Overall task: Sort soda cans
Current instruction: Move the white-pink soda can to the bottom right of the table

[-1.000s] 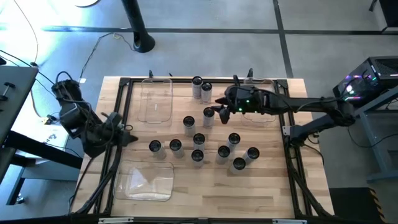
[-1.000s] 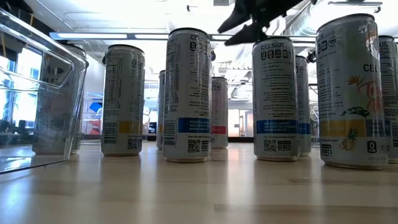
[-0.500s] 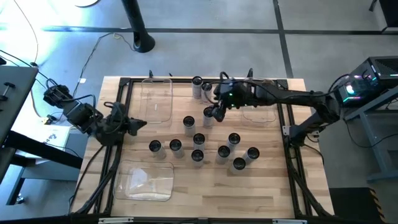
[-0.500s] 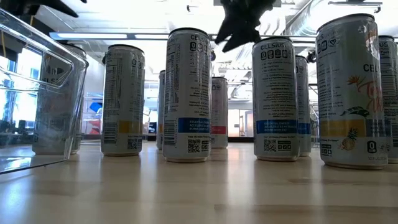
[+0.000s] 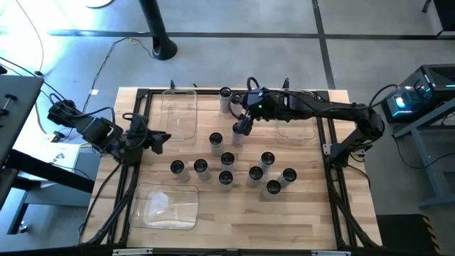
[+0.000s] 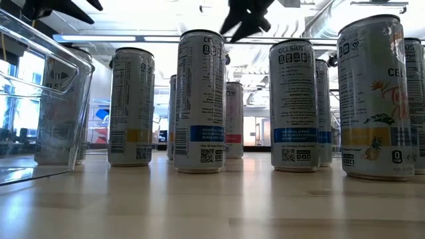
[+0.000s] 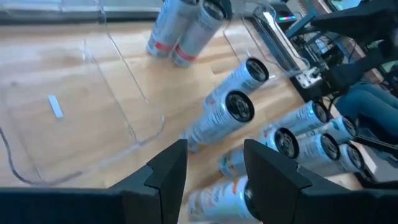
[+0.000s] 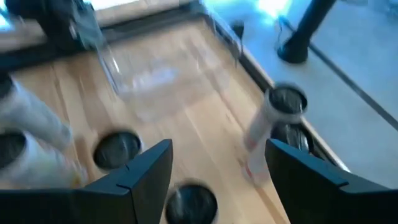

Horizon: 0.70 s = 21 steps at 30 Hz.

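Pale wood planks make up the counter (image 5: pixel 306 213), framed by a dark metal rail. Silvery soda cans (image 5: pixel 227 159) with dark round tops are seen standing upright on it, most of them clustered at the middle and toward the near right. Two more cans (image 5: pixel 230 101) stand touching each other at the far edge, between the two far bins. One can (image 5: pixel 238 131) stands just near of these, with another (image 5: pixel 216 141) beside it to the left.

Three clear plastic bins are laid on the counter: one at far left (image 5: pixel 178 114), one at far right (image 5: pixel 295 117), one at near left (image 5: pixel 169 206). No cans are seen inside any of them.

The right pincer (image 5: pixel 242 126) is held over the far middle of the counter, just above the can near the far pair. Its fingers (image 8: pixel 149 171) are spread apart in the right wrist view, with nothing between them. In the low view it shows as a dark shape (image 6: pixel 244 16) above the can tops.

The left pincer (image 5: pixel 158 138) is held at the left edge of the counter, near the far left bin and pointing toward the cans. Its fingers (image 7: pixel 168 171) are parted, with a gap between them, and nothing is gripped.
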### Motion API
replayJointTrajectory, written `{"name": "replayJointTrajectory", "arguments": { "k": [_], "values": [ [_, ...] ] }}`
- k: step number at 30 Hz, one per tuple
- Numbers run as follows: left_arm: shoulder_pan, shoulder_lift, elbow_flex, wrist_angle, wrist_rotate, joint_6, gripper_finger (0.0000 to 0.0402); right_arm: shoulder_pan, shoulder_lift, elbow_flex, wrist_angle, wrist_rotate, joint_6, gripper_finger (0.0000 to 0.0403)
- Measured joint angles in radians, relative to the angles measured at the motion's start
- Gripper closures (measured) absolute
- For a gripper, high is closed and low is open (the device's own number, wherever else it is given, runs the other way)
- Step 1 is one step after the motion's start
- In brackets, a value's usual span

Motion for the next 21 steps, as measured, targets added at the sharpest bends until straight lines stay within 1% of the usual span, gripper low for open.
{"name": "replayJointTrajectory", "arguments": {
  "k": [4,8,10,15,18,21],
  "values": [
    [0.018,0.0,0.0,0.0,-0.025,0.041,0.025,0.0,0.0,0.0,0.049,0.001,0.036,0.0151],
    [0.031,0.0,0.0,0.0,-0.026,0.065,0.025,-0.007,0.0,0.0,0.031,-0.006,0.111,0.0142],
    [0.038,0.0,0.0,0.0,-0.027,0.077,0.025,-0.013,0.0,0.0,0.018,-0.031,0.13,0.0126],
    [0.058,0.0,0.0,0.0,-0.027,0.101,0.025,-0.029,0.009,0.0,-0.063,-0.14,0.161,0.0061],
    [0.079,0.0,0.0,0.009,-0.027,0.121,0.025,-0.033,0.029,0.0,-0.102,-0.133,0.163,0.0039],
    [0.104,-0.001,0.0,0.061,-0.028,0.163,0.025,-0.032,0.037,0.0,-0.107,-0.114,0.243,0.0035]
  ]
}}
